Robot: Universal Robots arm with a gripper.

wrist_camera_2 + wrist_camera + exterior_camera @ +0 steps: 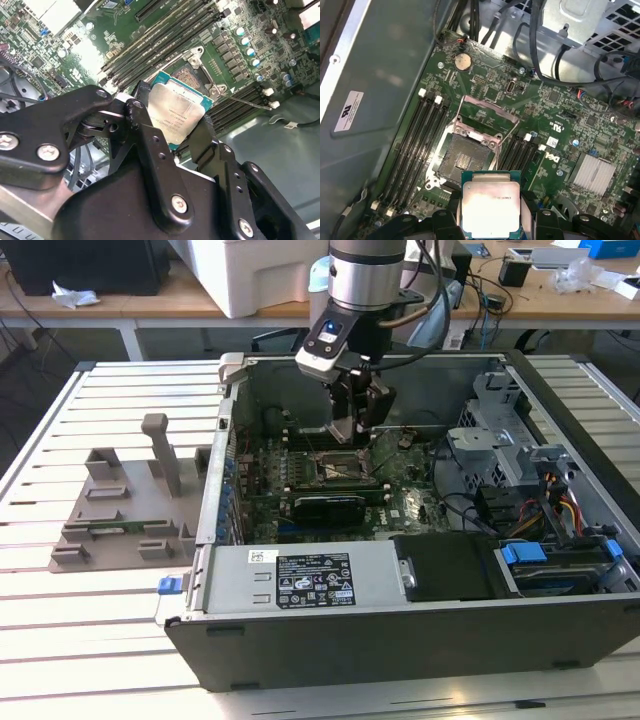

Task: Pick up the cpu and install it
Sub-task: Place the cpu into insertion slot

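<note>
Black fingers (150, 145) of the gripper (172, 129) sat closest to the lens in the second wrist view, with screw heads showing on their linkages. They were closed onto the cpu (176, 110), one finger on each of two opposite edges. The silvery lid faced the camera and a thin green rim showed around it. The first wrist view gave the same grasp, with the gripper (491, 221) pinching the cpu (491, 202) at its sides.

Socket (465, 160) was empty, its contact field bare. Its metal load frame (487, 107) stood swung open on the far side from the chip. In the first wrist view the cpu appeared just beside the socket's near edge, not seated. In the second wrist view it overlapped one corner of the socket (192, 75). How far above the socket the chip hung could not be judged.

Memory slots (420, 145) ran along both flanks of the socket on the green motherboard (555, 115). A coin cell (462, 61) lay beyond the load frame, and a finned heatsink (592, 172) lay off to one side.

In the exterior view the gripper (358, 425) reached down into the open computer case (400, 640), directly over the socket (340, 468). The case lay on a slatted table (60, 640). A grey fixture (120, 510) stood outside the case, toward the exterior view's left.
</note>
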